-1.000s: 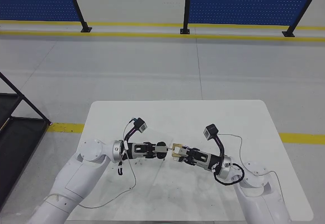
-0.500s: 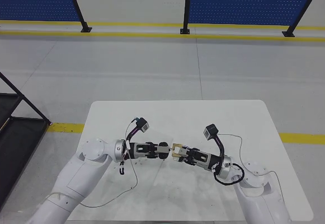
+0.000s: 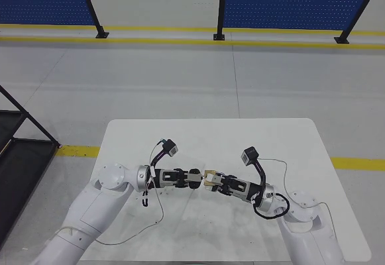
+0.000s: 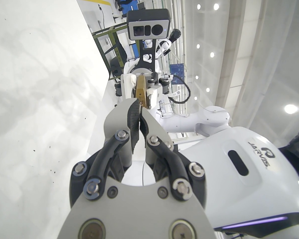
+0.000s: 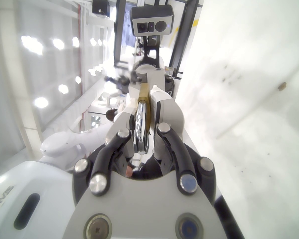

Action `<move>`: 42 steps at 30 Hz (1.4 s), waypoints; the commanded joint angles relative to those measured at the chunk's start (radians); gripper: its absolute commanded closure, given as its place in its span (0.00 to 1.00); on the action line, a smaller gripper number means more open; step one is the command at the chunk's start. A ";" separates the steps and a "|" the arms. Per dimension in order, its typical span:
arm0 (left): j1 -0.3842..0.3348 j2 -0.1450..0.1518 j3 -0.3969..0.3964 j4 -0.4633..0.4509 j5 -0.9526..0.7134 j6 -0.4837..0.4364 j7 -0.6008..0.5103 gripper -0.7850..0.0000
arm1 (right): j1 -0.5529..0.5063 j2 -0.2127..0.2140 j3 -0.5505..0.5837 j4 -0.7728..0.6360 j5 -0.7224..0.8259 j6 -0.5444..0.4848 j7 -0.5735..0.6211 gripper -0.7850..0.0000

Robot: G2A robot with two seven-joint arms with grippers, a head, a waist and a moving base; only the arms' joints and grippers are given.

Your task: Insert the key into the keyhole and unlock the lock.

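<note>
A brass padlock hangs above the middle of the white table. My right gripper is shut on the padlock, its silver shackle lying back between the fingers. My left gripper faces it, fingertips pinched together right at the end face of the padlock. The key itself is hidden between the black pads; only a thin edge shows there. In the top view both grippers meet nose to nose, the left gripper touching the lock from the left.
A black metal rack stands off the table's left side. Yellow floor lines and blue barriers lie beyond the far edge. Cables trail from both wrists over the table.
My left arm has crept to the right, closing the small gap to the padlock. The right arm and the lock have stayed put.
</note>
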 commanded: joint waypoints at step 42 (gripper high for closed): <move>-0.003 0.005 -0.019 0.015 -0.029 -0.028 -0.018 0.92 | 0.000 0.000 0.000 0.000 0.000 0.000 0.000 1.00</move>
